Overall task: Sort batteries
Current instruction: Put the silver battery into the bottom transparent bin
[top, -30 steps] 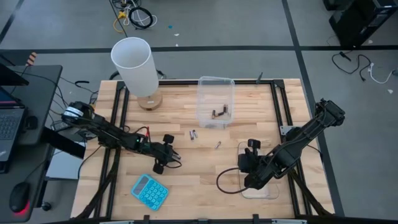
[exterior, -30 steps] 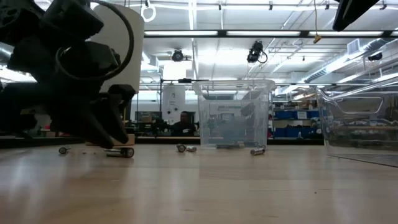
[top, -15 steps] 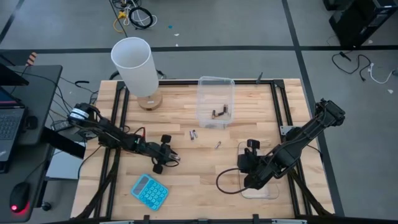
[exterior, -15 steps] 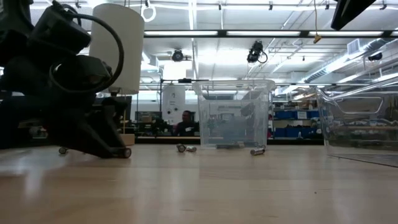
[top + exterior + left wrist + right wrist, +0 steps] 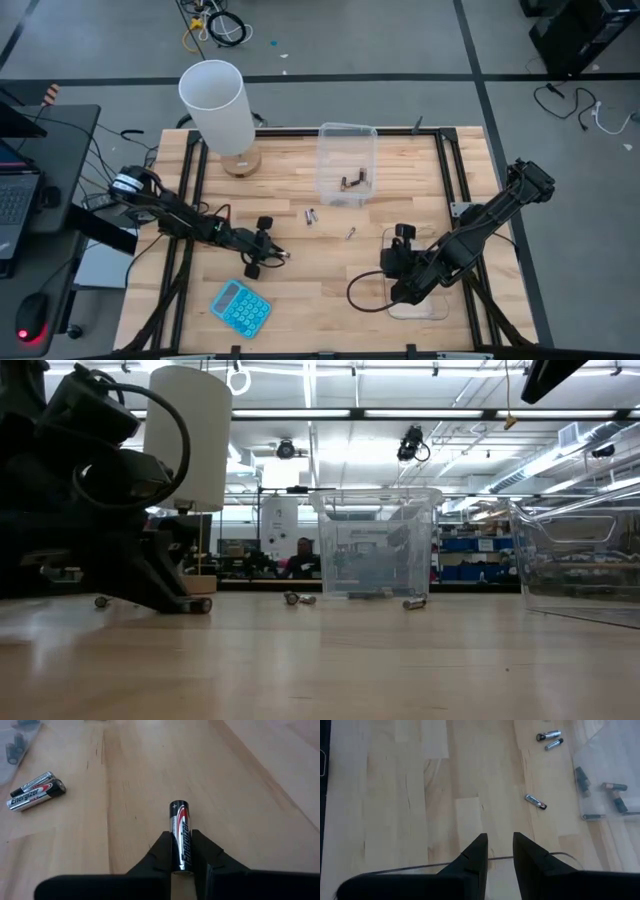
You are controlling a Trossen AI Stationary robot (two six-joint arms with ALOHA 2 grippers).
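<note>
Left fingers (image 5: pixel 182 851) pinching 1 battery (image 5: pixel 180 835) on wooden table (image 5: pixel 330 290); right fingers (image 5: pixel 497 851) spread.

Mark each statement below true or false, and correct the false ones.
1. The left gripper is closed on a silver-and-black cylindrical battery lying on the wooden table. True.
2. The blue calculator sits inside the clear plastic tub. False: it lies on the table near the front edge, close to the left gripper.
3. The right gripper holds a battery. False: nothing is between its fingers; it hovers over the table.
4. A pair of batteries lies side by side on the table beyond the left gripper. True.
5. The clear plastic tub is empty. False: several batteries already lie in it.
</note>
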